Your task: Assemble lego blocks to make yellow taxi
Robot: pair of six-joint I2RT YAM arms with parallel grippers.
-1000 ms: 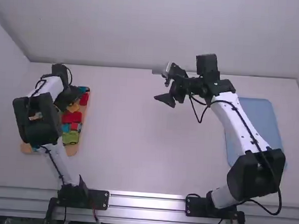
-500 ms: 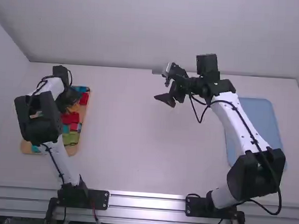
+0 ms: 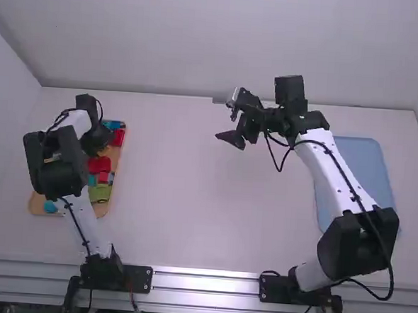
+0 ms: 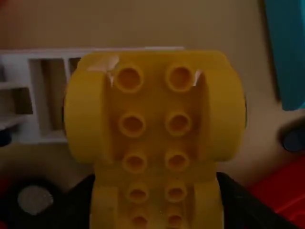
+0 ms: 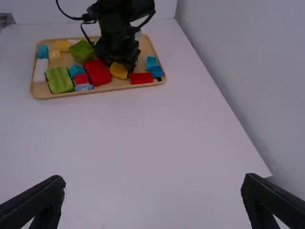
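Snugly, fingers [image 4: 240, 205] clasp the knobbly yellow block [image 4: 154, 145].

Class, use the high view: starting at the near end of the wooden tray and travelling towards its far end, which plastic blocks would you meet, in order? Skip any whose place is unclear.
Teal block → green block → small red block → large red block → oblong red block → bright blue block
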